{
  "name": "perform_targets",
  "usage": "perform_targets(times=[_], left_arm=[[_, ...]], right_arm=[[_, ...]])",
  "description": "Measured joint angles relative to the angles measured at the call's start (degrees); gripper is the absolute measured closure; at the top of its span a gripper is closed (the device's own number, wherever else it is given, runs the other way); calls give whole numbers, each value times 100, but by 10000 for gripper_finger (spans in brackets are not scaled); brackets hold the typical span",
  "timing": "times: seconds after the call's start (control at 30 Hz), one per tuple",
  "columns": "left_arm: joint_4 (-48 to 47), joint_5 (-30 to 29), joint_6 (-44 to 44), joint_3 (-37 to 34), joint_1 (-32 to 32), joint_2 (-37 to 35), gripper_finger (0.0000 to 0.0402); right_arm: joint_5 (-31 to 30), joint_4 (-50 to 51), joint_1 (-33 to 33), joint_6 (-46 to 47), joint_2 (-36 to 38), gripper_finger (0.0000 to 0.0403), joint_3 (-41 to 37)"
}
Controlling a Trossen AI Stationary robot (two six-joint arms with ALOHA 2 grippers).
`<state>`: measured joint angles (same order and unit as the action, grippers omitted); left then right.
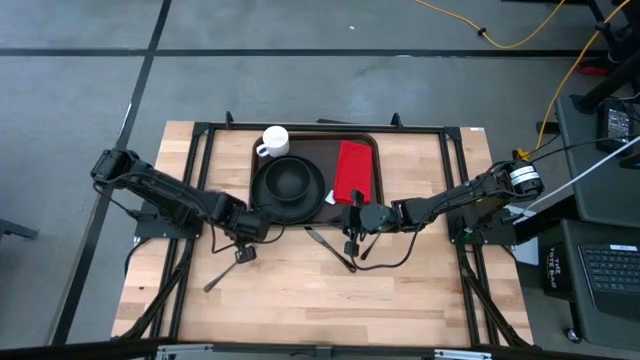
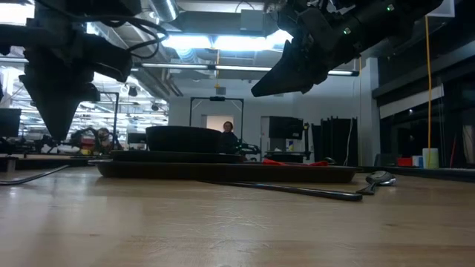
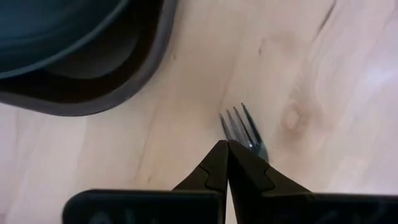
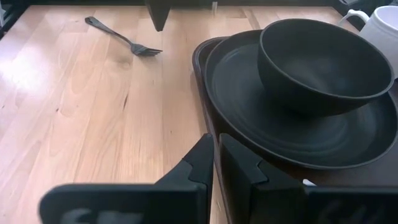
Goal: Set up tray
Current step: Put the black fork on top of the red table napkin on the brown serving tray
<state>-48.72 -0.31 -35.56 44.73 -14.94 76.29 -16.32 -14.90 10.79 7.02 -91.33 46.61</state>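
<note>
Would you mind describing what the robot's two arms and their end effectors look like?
Both arms are dark, nearly black, built of slim jointed segments with black cables trailing along them. The left end effector and the right end effector each end in two dark, wedge-shaped fingers tapering to a point, mounted on a black block. The right arm carries a white-and-black cylindrical part near its base.

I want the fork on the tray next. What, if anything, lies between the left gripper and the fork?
Nothing visible. The left gripper, fingers shut, hangs over bare wood right by the fork tines, near the tray corner.
</note>
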Motion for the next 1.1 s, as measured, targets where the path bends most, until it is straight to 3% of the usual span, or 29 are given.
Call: perform_targets(times=[0.2,0.4,0.6,0.8,1.1], left_arm=[[1,-589,-406,0,-210,2,400],[230,-1351,-195,0,-278,2,399],[1229,-2356,965,0,-320,-13,401],[2092,-2025,2047,0,-499,-231,401],[3144,-1963,2680,-442,-911,-784,400]], right_arm=[[-7,-9,2,-256,0,370,0],[-9,-87,2,-252,0,370,0],[-9,-131,28,-127,0,370,0],[-5,-201,53,-130,0,370,0],[-4,-205,200,-140,0,370,0]])
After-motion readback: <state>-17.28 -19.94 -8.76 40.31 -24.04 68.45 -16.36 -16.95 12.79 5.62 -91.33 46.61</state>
